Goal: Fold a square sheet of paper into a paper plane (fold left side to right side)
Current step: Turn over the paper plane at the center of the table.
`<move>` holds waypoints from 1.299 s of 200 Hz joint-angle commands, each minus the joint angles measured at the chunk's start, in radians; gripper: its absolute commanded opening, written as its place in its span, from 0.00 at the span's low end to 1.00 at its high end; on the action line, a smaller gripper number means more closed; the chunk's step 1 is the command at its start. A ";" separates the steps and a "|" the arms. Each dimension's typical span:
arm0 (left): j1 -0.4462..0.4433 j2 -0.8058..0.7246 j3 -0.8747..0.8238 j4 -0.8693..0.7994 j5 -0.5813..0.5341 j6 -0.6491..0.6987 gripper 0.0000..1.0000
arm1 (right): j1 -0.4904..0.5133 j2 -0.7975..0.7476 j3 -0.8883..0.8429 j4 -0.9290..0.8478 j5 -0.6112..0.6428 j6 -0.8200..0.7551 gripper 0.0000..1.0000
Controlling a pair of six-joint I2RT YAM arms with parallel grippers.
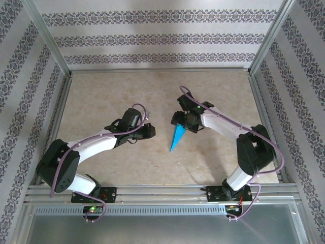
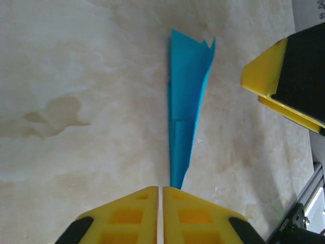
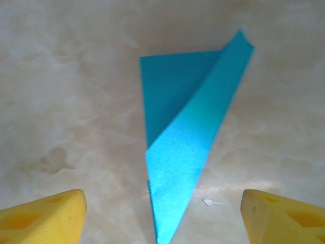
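Top view: one paper plane (image 1: 176, 139) lies flat near the middle of the table (image 1: 101, 96), between the two grippers. We read its long axis as a diagonal. The sharp nose points toward the near left and the broad tail toward the far right, close under the right gripper (image 1: 179, 122). The left gripper (image 1: 151, 131) sits just beside the plane on its left. Left wrist view: the plane (image 2: 185, 101) runs up the frame, its nose ending just ahead of the left gripper (image 2: 161, 189). That gripper's yellow fingers are together, with only a thin slit between them, and we see no paper in it. One yellow finger (image 2: 264, 76) of the right gripper stands near the ragged tail edge, apart from it. Right wrist view: the plane (image 3: 188, 132) narrows toward the bottom edge, with one darker flap folded beside a lighter strip. The right gripper (image 3: 162, 195) has its fingers spread wide on either side, neither touching the paper. We count one plane, two arms, two grippers and one tiny white scrap (image 3: 209, 202) beside the paper. Nothing lies on or across the plane. Patterned walls (image 1: 152, 35) enclose the table on three sides.
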 commanded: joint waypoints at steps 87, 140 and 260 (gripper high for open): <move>0.093 -0.179 -0.141 0.031 -0.057 0.016 0.55 | 0.049 0.267 0.235 -0.212 0.159 0.222 0.67; 0.122 -0.215 -0.173 0.022 -0.047 0.024 0.60 | 0.050 0.315 0.233 -0.209 0.134 0.245 0.54; 0.161 -0.251 -0.183 0.013 -0.029 0.016 0.62 | 0.058 0.287 0.190 -0.184 0.126 0.253 0.21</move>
